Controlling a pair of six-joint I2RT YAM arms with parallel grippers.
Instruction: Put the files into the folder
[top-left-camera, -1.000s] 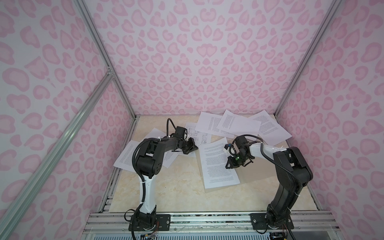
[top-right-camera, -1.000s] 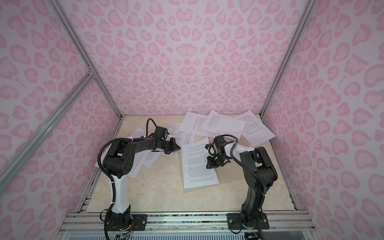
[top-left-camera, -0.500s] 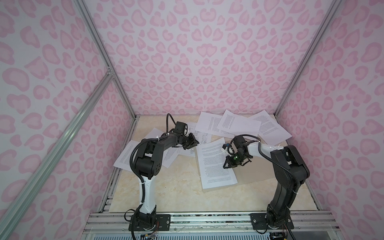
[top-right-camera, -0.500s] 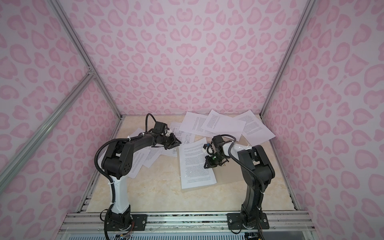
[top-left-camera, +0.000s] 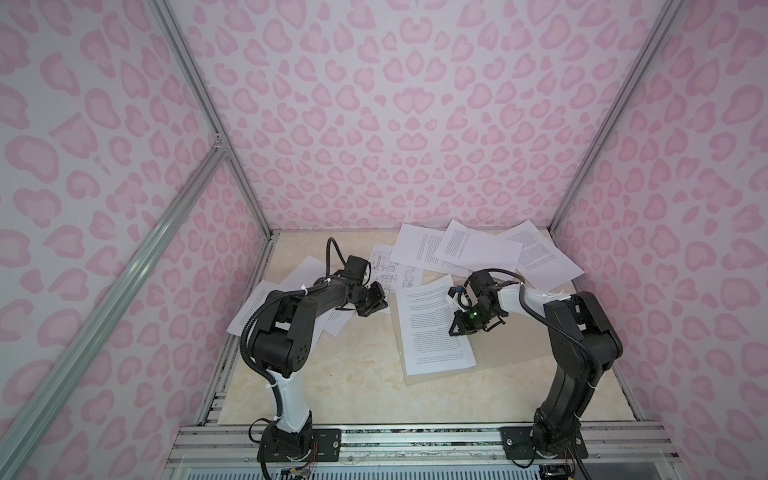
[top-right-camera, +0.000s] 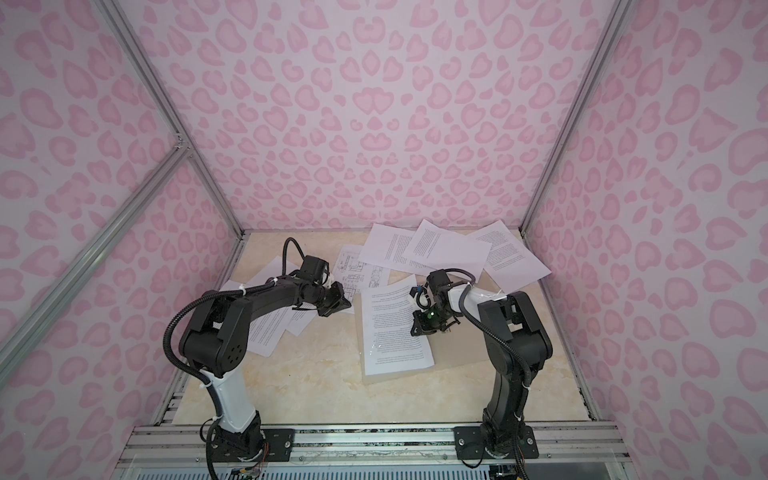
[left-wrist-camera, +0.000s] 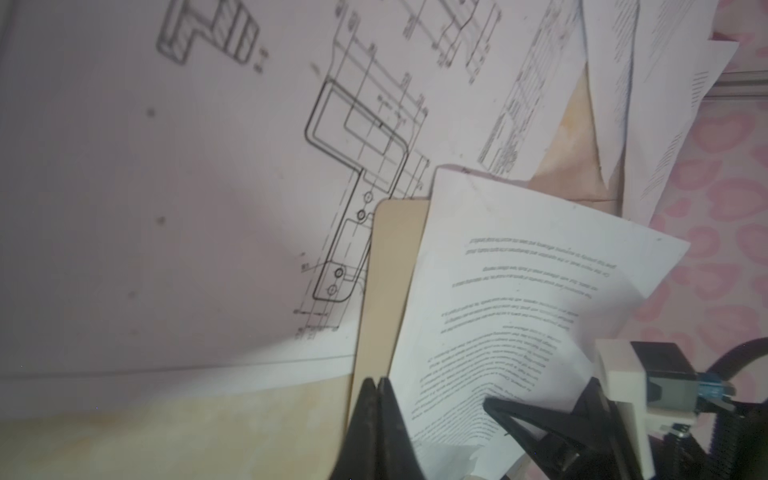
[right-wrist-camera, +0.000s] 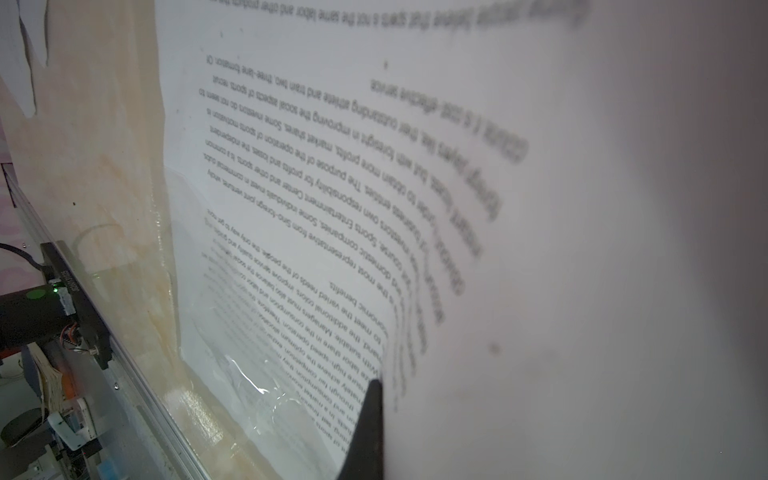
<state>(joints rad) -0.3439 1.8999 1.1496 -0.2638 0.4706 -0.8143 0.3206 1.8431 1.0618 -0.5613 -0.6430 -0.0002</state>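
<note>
The folder (top-left-camera: 513, 347) lies flat and grey-beige at the middle right of the table, seen in both top views (top-right-camera: 459, 353). A printed text sheet (top-left-camera: 428, 332) lies on it. My right gripper (top-left-camera: 461, 328) is shut on that sheet's right edge, which curls up against the black finger (right-wrist-camera: 370, 415). My left gripper (left-wrist-camera: 379, 380) is shut with nothing seen between its tips, which hover over the folder's left edge (left-wrist-camera: 386, 270) beside the drawing sheet (left-wrist-camera: 208, 187). More files lie at the back right (top-left-camera: 478, 253) and under the left arm (top-left-camera: 257, 307).
Pink patterned walls with aluminium posts close in the table on three sides. A metal rail (top-left-camera: 415, 440) carrying both arm bases runs along the front. Bare marble-look table (top-left-camera: 353, 374) shows in front of the folder.
My left gripper has pulled back a little toward the front, off the drawing sheet. My right gripper has stayed in place with the text sheet still in it.
</note>
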